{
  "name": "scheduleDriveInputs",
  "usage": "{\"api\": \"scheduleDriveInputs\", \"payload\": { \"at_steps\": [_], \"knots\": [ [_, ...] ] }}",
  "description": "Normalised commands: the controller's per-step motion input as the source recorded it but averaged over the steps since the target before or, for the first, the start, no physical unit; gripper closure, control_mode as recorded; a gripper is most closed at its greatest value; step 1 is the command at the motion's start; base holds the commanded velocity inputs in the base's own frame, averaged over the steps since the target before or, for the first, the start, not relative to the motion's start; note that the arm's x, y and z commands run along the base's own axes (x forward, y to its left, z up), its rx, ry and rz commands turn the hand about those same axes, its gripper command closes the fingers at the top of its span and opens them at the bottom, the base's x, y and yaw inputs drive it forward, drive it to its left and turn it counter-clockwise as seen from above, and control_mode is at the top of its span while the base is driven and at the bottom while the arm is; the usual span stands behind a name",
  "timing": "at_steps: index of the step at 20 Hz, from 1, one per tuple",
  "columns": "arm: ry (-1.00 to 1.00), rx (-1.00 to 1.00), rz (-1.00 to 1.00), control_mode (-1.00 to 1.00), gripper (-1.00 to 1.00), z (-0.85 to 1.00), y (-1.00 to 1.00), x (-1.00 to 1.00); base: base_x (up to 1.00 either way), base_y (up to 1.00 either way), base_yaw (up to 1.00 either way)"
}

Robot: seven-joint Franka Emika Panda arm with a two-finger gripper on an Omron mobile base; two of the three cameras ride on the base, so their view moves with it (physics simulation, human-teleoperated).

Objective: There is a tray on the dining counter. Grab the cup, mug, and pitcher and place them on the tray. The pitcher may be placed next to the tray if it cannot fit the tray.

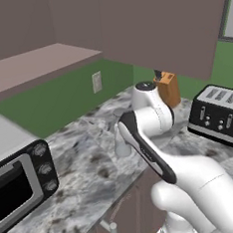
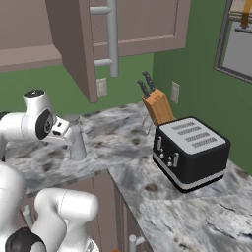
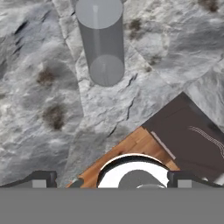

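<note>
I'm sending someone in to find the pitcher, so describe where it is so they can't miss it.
Start at the marbled counter under the cabinets, between the toaster oven and the black toaster. The pitcher stands upright there: a tall, slim, see-through grey cylinder, unlike the wooden knife block.

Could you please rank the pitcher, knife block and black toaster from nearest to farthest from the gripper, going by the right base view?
1. pitcher: right beside the gripper, upright on the counter.
2. knife block: farther right, against the green wall.
3. black toaster: farthest right, near the green wall.
</note>
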Motion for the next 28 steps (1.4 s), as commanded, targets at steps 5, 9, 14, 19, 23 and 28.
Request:
{"api": "scheduleDriveInputs", "payload": {
  "at_steps": [5, 9, 14, 19, 23, 28],
  "knots": [
    [0.00, 0.00, 0.00, -1.00, -1.00, -0.37, 0.00, 0.33, 0.00, 0.00, 0.00],
    [0.00, 0.00, 0.00, -1.00, -1.00, -0.32, 0.00, 0.34, 0.00, 0.00, 0.00],
    [0.00, 0.00, 0.00, -1.00, -1.00, -0.24, 0.00, 0.38, 0.00, 0.00, 0.00],
    [0.00, 0.00, 0.00, -1.00, -1.00, -0.16, 0.00, 0.38, 0.00, 0.00, 0.00],
    [0.00, 0.00, 0.00, -1.00, -1.00, -0.10, 0.00, 0.28, 0.00, 0.00, 0.00],
    [0.04, 0.00, 0.00, -1.00, -1.00, -0.03, 0.00, 0.21, 0.00, 0.00, 0.00]
  ]
}}
